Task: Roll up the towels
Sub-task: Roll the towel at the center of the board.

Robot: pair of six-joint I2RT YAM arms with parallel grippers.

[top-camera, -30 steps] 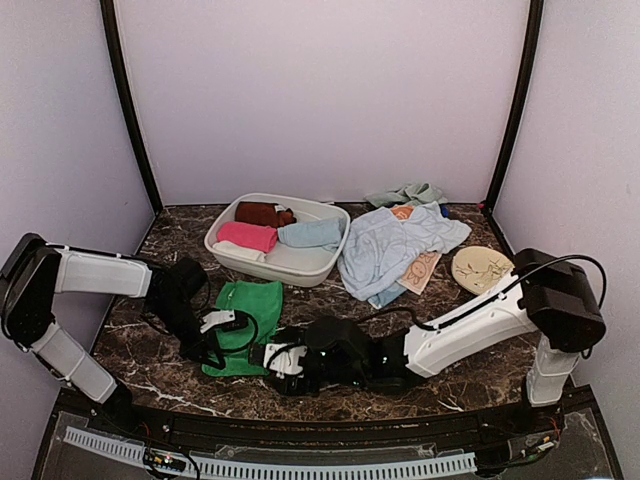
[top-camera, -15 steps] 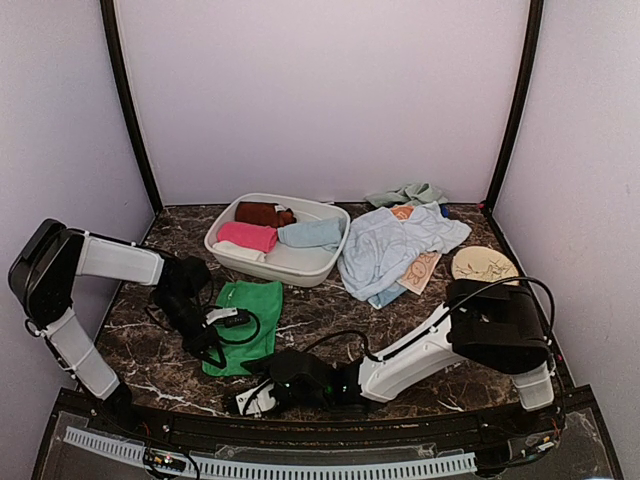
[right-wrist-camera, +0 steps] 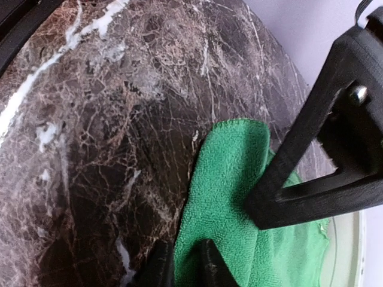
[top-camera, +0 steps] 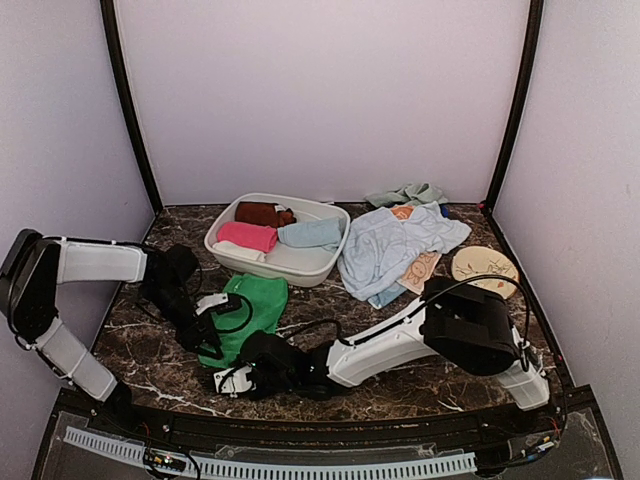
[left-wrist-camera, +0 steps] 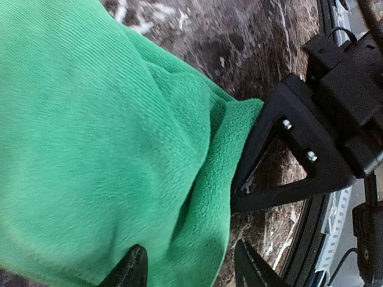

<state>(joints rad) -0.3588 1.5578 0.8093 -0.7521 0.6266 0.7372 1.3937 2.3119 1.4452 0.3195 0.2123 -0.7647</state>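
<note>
Near the bench [top-camera: 320, 298] front edge, the right claw [right-wrist-camera: 185, 266] pinches the green towel [top-camera: 258, 300] by a corner, while the left claw [left-wrist-camera: 191, 270] stands parted over it (more towels [top-camera: 247, 236] fill the white basin [top-camera: 300, 270] behind)

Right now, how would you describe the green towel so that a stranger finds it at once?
Find the white basin on the dark marble table. Just in front of it, toward the near edge, lies the green towel. It is the only bright green cloth.
</note>
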